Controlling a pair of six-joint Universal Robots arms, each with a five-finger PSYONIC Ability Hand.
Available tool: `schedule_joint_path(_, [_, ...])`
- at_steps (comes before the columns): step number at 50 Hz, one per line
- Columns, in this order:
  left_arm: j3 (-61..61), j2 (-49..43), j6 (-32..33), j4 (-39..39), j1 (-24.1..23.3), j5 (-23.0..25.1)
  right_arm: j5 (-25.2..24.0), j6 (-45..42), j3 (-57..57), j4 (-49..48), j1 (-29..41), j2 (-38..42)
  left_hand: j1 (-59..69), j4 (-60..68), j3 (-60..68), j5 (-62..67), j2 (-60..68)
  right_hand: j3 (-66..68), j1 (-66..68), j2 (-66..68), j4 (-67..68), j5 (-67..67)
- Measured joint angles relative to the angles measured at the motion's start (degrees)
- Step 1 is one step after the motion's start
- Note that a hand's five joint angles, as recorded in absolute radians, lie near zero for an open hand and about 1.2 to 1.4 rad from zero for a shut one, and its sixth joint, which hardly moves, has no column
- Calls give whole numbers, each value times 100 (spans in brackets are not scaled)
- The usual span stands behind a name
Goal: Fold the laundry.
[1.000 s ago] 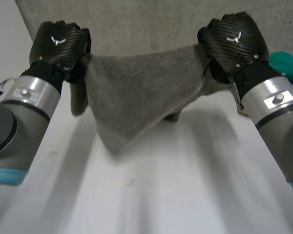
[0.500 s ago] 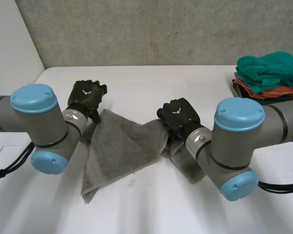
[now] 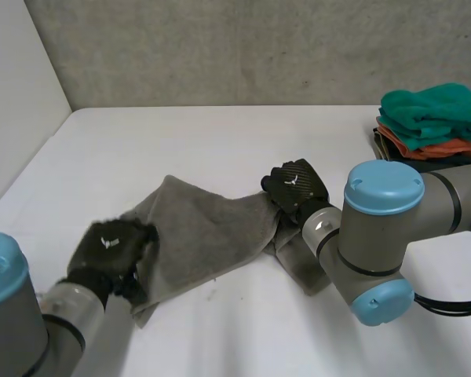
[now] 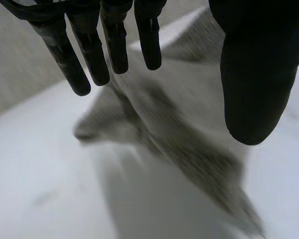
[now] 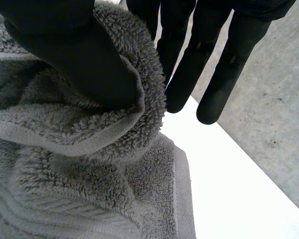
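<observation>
Crumpled grey terry towel lies spread on the white tabletop between the two arms; left hand is over its near left edge, fingers straight and spread wide, holding nothing. Right hand is at the towel's far right corner; its fingers are straight, with a fold of towel pinched between thumb and fingers.
</observation>
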Motion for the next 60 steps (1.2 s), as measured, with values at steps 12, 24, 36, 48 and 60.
schedule_joint_path(12, [238,-1219,-86,201,145,41,-2,-12,76,0,-1,-14,0,1,0,2,0,0,0,0,0,0])
schedule_joint_path(24, [465,-1484,-25,991,216,5,6,-12,121,-3,-34,-69,4195,4490,4352,4251,4427,0,-3,0,0,0])
schedule_joint_path(36, [541,-1112,453,1209,312,-16,-88,126,187,577,-86,-548,4195,4504,4364,4251,4452,-5616,-5102,-5507,-5664,-5550])
schedule_joint_path(48, [556,-87,662,1153,795,25,-722,1262,379,2437,-1475,-1484,4195,4506,4391,4251,4470,-5616,-5102,-5507,-5667,-5550])
schedule_joint_path(60, [643,444,634,1139,890,42,-1093,1857,1744,2149,-1717,-1550,4195,4507,4391,4251,4471,-4314,-3862,-4198,-4373,-4301])
